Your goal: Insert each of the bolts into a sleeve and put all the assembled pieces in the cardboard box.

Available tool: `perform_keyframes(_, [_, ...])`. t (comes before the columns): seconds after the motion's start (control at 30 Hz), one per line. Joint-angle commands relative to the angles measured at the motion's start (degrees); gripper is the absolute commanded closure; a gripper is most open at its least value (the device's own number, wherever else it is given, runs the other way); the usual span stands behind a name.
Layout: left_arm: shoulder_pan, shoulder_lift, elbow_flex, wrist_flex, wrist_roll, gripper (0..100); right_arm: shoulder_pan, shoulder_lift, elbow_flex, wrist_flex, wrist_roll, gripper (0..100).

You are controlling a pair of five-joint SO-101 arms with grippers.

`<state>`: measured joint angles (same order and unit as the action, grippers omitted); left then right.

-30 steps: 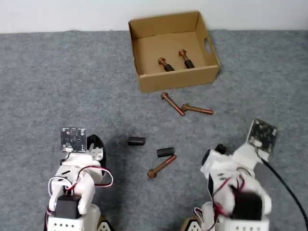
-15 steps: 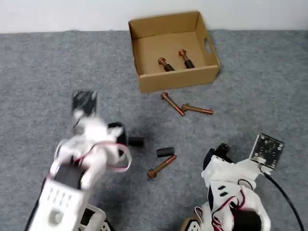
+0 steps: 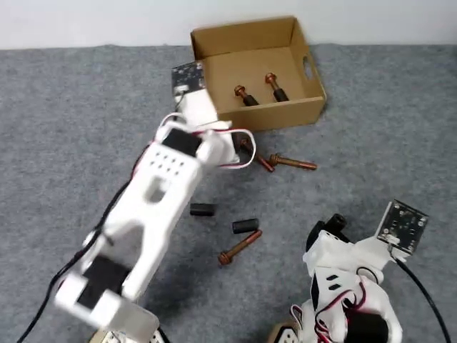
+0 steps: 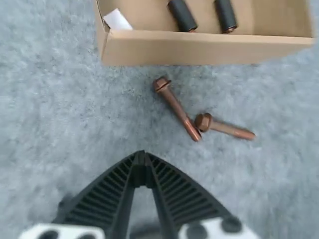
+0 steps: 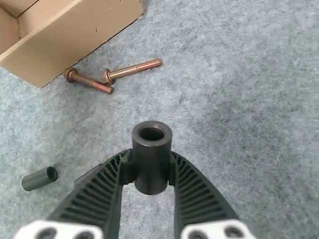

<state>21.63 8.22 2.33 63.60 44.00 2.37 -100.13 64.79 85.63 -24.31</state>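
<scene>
1. Open brown cardboard box (image 3: 264, 120): far side of grey carpeted surface (image 3: 71, 128). Contents: first assembled piece (image 3: 246, 95) and second assembled piece (image 3: 275, 87), each a copper-headed bolt in a black sleeve, lying side by side and apart.

2. Left gripper (image 4: 142, 158): black ribbed fingers clenched tip to tip, nothing between them. Position: above the surface, just in front of the box's front wall.

3. Long copper flanged bolt (image 4: 177, 107): loose on the surface, between the left fingertips and the box wall, clear of both, head toward the box. Second copper flanged bolt (image 4: 224, 128): head just beside the first one's threaded end, touching or nearly so, shank angled away to form a V.

4. Right gripper (image 5: 149, 162): fingers grasping a short black cylindrical sleeve (image 5: 151, 144) across its lower body. Open bore turned toward the wrist camera, upper end standing proud of the fingertips. Position: near side of the surface, well apart from the box.

5. Black sleeve on its side (image 3: 203, 210) and neighbouring black sleeve (image 3: 245, 226): mid-surface, near each other, not touching.

6. Third copper bolt (image 3: 240, 247): slanted, just beside the neighbouring black sleeve on its near side, well apart from either set of fingers.
</scene>
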Motion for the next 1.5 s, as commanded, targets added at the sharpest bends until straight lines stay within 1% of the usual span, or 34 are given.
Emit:
perform_keyframes(0.0, [0.8, 7.8, -11.3, 3.3, 1.2, 95, 0.4, -0.2, -0.4, -0.8, 0.6, 99.1])
perform_keyframes(0.1, [1.1, 14.3, -19.4, 7.1, 3.7, 87, 0.3, -0.2, -0.4, -0.8, 0.6, 99.1])
perform_keyframes(0.17, [1.9, 18.5, -24.7, 9.6, 4.0, 84, 0.2, -0.2, -0.4, -0.8, 0.6, 99.1])
perform_keyframes(0.27, [2.8, 24.4, -32.1, 12.0, 4.7, 84, 0.0, -0.2, -0.4, -0.8, 0.6, 99.1])
perform_keyframes(0.57, [2.8, 42.3, -52.3, 12.7, 5.7, 84, -0.1, -0.2, 0.0, -0.8, 0.6, 99.1])
perform_keyframes(0.73, [3.1, 50.3, -60.8, 14.0, 5.7, 84, -0.1, -0.2, 0.0, -0.9, 0.6, 99.1])
perform_keyframes(0.9, [2.4, 57.1, -67.8, 18.2, 5.8, 84, -0.2, -0.2, 0.1, -0.9, 0.6, 99.1])
perform_keyframes(1.0, [1.4, 59.8, -73.1, 22.6, 6.9, 87, -1.8, -0.2, 0.1, -0.9, 0.5, 99.1])
perform_keyframes(1.13, [-0.1, 62.2, -77.1, 26.8, 6.9, 99, -2.6, -0.2, 0.1, -0.9, 0.5, 99.1])
perform_keyframes(1.3, [-0.9, 62.8, -80.7, 33.0, 6.6, 100, -2.6, -0.2, 0.1, -0.9, 0.5, 99.1])
perform_keyframes(1.4, [-0.4, 62.7, -85.1, 37.1, 5.9, 100, -2.6, -0.2, 0.1, -0.9, 0.5, 99.1])
perform_keyframes(1.47, [-0.5, 62.5, -88.0, 37.1, 4.4, 100, -2.6, -0.2, 0.1, -0.9, 0.5, 99.1])
